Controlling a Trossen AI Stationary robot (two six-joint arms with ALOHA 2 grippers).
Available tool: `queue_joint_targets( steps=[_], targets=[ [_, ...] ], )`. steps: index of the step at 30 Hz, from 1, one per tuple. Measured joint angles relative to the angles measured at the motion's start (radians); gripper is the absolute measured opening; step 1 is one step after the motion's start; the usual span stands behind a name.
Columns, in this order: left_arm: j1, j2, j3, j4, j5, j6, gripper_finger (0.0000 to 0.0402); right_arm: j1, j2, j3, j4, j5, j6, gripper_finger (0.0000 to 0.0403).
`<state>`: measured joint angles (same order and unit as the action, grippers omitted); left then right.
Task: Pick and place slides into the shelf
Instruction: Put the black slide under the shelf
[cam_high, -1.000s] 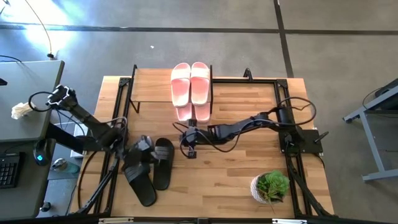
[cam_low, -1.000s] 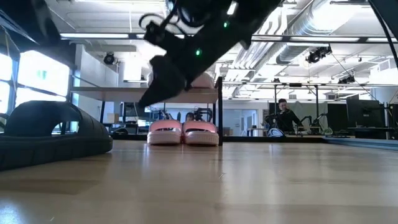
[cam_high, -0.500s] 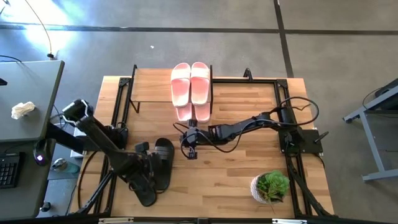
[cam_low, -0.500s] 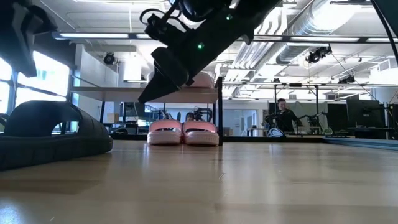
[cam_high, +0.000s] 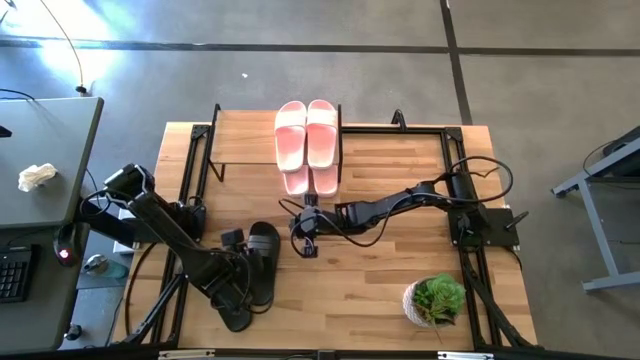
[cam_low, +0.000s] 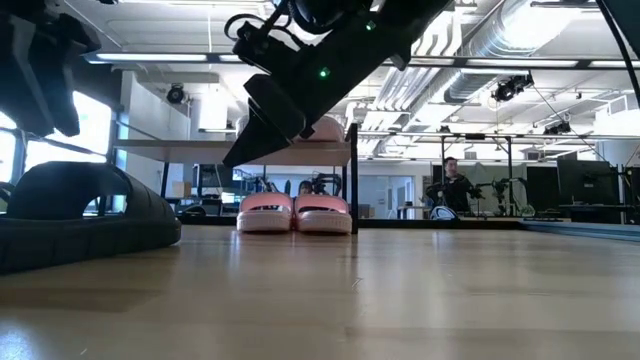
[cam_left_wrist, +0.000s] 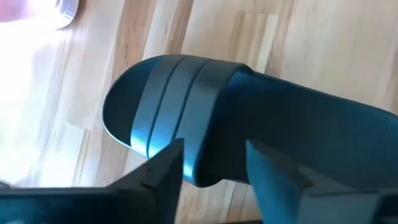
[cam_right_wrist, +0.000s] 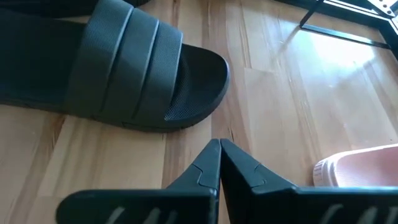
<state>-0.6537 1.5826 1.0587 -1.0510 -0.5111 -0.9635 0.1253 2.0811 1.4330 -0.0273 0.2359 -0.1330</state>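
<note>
Now that the left arm is already in place overhead, I am bringing the left gripper (cam_high: 240, 283) down over the pair of black foam slide sandals (cam_high: 262, 262) lying well in front of the low rack with the light wooden top board and thin black legs (cam_high: 245, 138). Its jaws, pressed together a second ago, are now standing spread, so I judge I am lining up a grasp and not holding anything yet.

The right gripper (cam_high: 305, 236) is hanging just in front of the rack, its jaws pressed together on nothing, unchanged over the last second. Four pale pink foam slides are already placed: one pair on the top board (cam_high: 307, 135), one pair beneath it (cam_high: 310, 181), with their ends sticking out from under the board. That is leaving only the black pair to go.

The left wrist view is telling me what the high view is hiding under the arm: the left gripper (cam_left_wrist: 214, 160) is sitting over one black slide's ribbed strap (cam_left_wrist: 186, 112), fingers (cam_left_wrist: 165, 168) apart. The low view is showing the lower pink pair (cam_low: 295, 212) sitting squarely under the board. The right wrist view is showing the other black slide (cam_right_wrist: 124, 68) lying flat.
</note>
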Motion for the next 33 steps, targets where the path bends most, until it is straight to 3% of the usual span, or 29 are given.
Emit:
queue_joint_targets(
  steps=[7, 16, 24, 33],
  targets=[
    [-0.001, 0.016, -0.002, 0.0, -0.009, 0.027, 0.0226, 0.0, 0.0, 0.0, -0.008, 0.0, -0.006, 0.0],
    [0.0, 0.131, -0.001, 0.0, -0.061, 0.032, 0.0225, 0.0, 0.0, 0.0, -0.015, 0.0, -0.006, 0.0],
    [-0.002, 0.225, 0.0, -0.026, -0.125, -0.034, 0.0166, 0.0, 0.0, 0.0, -0.015, 0.0, -0.003, 0.0],
    [0.0, 0.231, 0.027, -0.199, -0.163, -0.202, 0.0019, 0.014, 0.0, 0.0, -0.02, 0.011, -0.005, 0.0]
  ],
)
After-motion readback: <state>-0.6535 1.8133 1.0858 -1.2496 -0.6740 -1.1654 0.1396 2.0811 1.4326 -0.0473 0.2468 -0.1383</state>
